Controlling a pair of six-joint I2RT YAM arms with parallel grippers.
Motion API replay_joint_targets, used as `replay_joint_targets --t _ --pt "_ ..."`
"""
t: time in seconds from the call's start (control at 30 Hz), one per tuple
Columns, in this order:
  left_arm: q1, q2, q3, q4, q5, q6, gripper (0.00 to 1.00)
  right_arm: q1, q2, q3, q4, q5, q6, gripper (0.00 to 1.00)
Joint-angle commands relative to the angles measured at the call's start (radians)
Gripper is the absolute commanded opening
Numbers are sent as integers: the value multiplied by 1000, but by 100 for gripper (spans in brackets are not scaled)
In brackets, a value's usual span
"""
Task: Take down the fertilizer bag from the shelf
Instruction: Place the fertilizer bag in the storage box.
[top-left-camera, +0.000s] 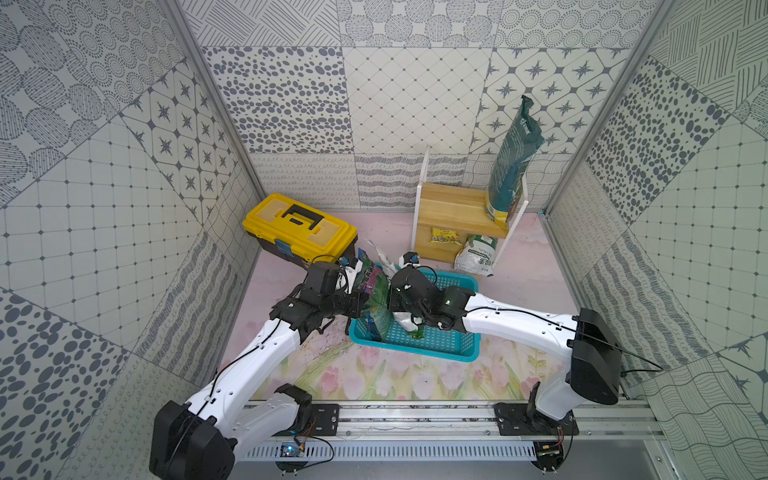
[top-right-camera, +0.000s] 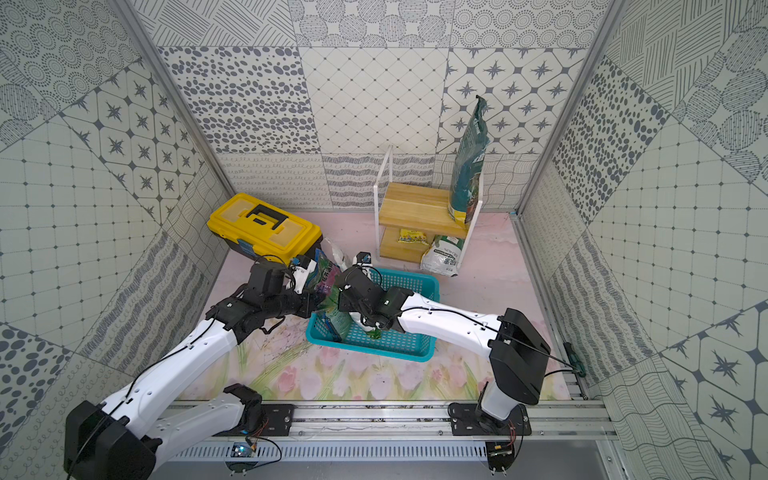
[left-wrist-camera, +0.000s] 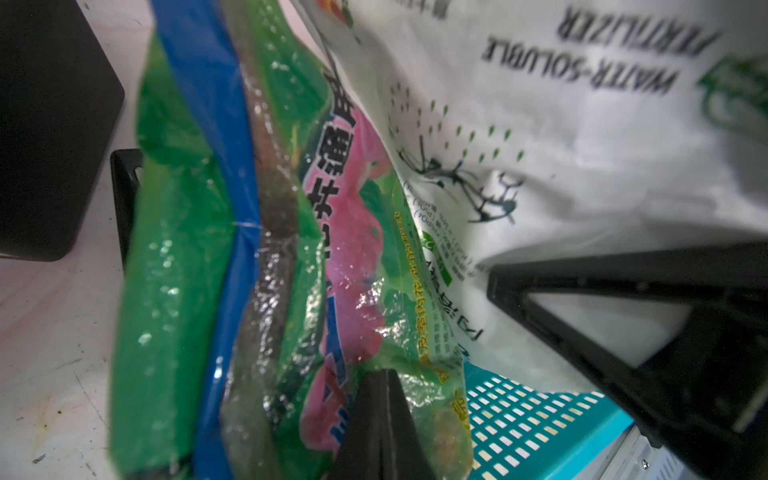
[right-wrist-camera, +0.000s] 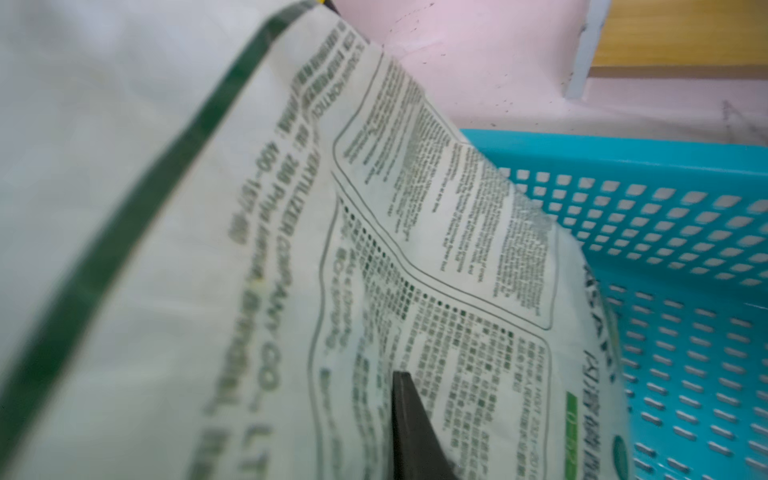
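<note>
Above pink floor (top-left-camera: 523, 266), left claw (top-left-camera: 362, 306) grips green bag (top-left-camera: 376, 284) at teal basket (top-left-camera: 449, 347).

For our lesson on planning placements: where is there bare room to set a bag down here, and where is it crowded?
Free: the floor between basket and front rail; the floor between toolbox and shelf; the shelf's top board beside the dark bag. Crowded: in and around the basket.

Yellow toolbox (top-left-camera: 299, 231) near teal basket (top-left-camera: 436, 345).
</note>
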Motion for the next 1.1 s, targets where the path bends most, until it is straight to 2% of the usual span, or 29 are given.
replay_joint_targets --t 0.0,0.03,0.07,0.13,0.27,0.33,0.5,0.57,0.67,0.87,0.97,1.07 --pt "5 -10 -6 33 -40 3 0 18 -18 -18 207 -152 -13 41" --pt "6 -10 -7 32 -43 1 0 18 -26 -29 219 -163 -13 55" --pt "6 -10 -8 32 -46 0 0 18 -32 -37 226 -168 -13 65" --pt "7 -10 -10 31 -50 0 0 18 -45 -43 230 -182 -26 78" --pt "6 -15 -7 23 -66 0 0 14 -63 -30 233 -220 -64 92" --pt "7 -26 -8 17 -80 -1 0 8 -73 -19 236 -245 -72 95" --pt "8 -75 34 -34 -120 6 4 -29 -109 -20 247 -289 -70 97" --pt "9 -99 73 -80 -136 2 9 -48 -127 -31 251 -304 -69 97" --pt "9 -131 138 -96 -148 -15 23 -88 -153 -52 259 -333 -58 97" --pt "9 -161 252 -96 -78 -67 28 -196 -203 -155 356 -389 33 96" --pt "9 -166 279 -71 22 -105 27 -250 -204 -199 372 -400 88 85" --pt "5 -154 304 -46 149 -145 26 -283 -199 -225 364 -402 106 66"
